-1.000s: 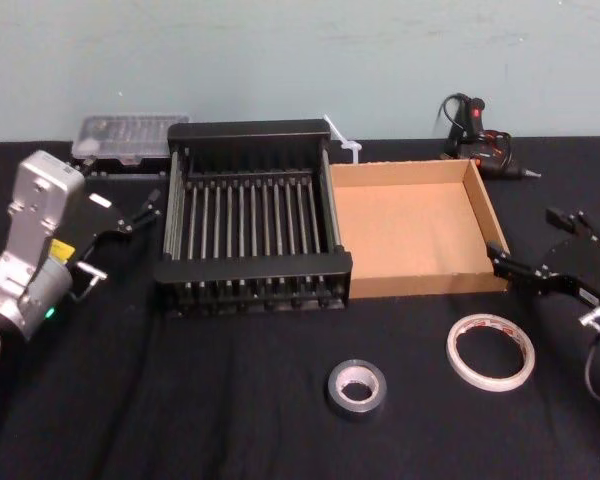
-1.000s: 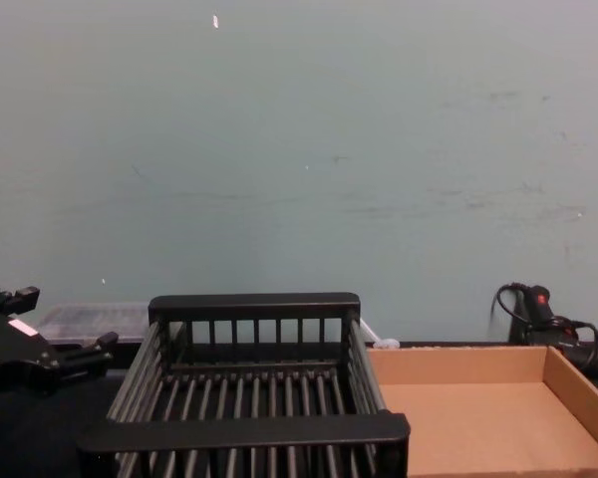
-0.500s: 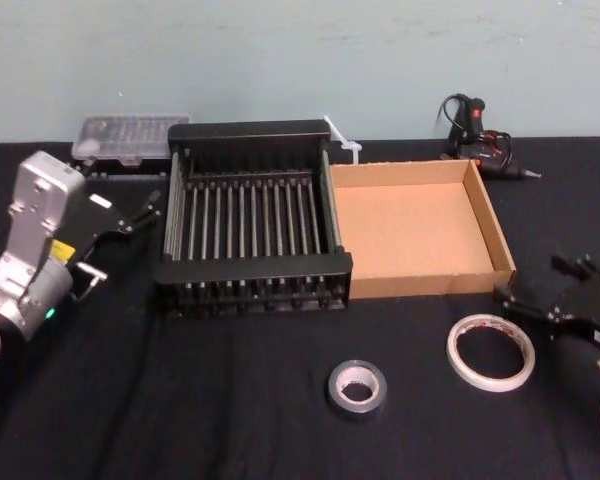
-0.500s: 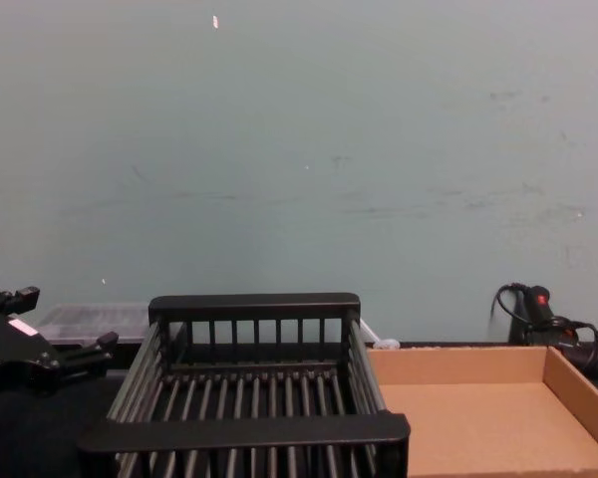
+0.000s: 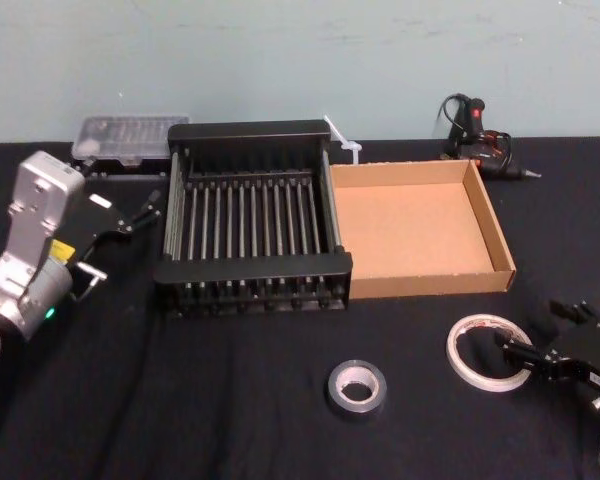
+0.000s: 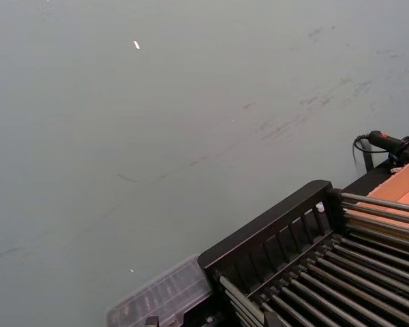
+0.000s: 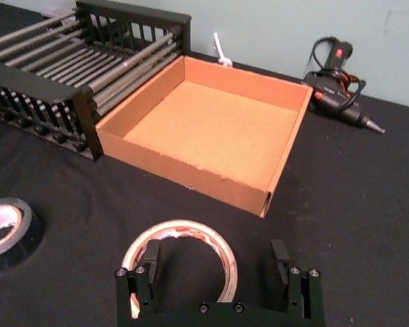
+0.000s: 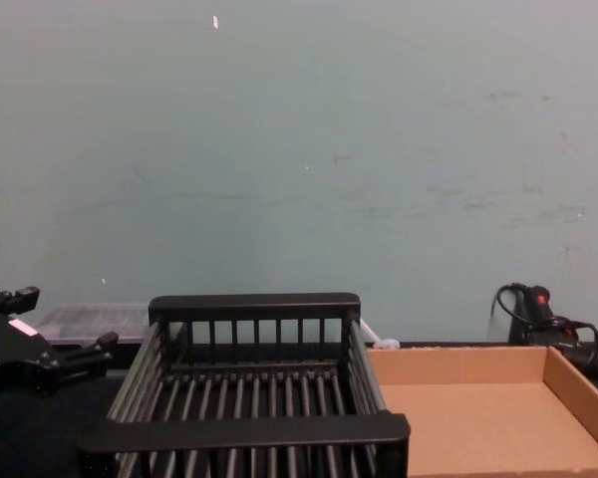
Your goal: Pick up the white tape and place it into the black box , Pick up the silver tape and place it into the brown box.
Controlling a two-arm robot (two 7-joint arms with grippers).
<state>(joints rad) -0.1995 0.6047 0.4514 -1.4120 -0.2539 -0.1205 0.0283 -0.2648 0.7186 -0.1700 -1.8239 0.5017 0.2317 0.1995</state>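
The white tape (image 5: 470, 335) (image 7: 180, 225) lies flat on the black cloth in front of the brown box (image 5: 430, 283) (image 7: 177, 160). My right gripper (image 5: 530, 328) (image 7: 213, 262) is open and low over the ring's right side. One finger is over the ring and the other is just outside it. The silver tape (image 5: 357, 405) (image 7: 24, 235) lies further left, nearer the table's middle. The black box (image 5: 250, 268) (image 8: 249, 430) stands left of the brown box, touching it. My left gripper (image 5: 140, 210) is open and parked left of the black box.
A clear plastic case (image 5: 130, 135) sits behind the black box's left corner. A black glue gun (image 5: 475, 135) (image 7: 337, 85) with its cable lies behind the brown box. Bare black cloth stretches in front of both boxes.
My right gripper has come down and toward me from beside the brown box's right front corner to the white tape. The left arm and both tapes have not moved.
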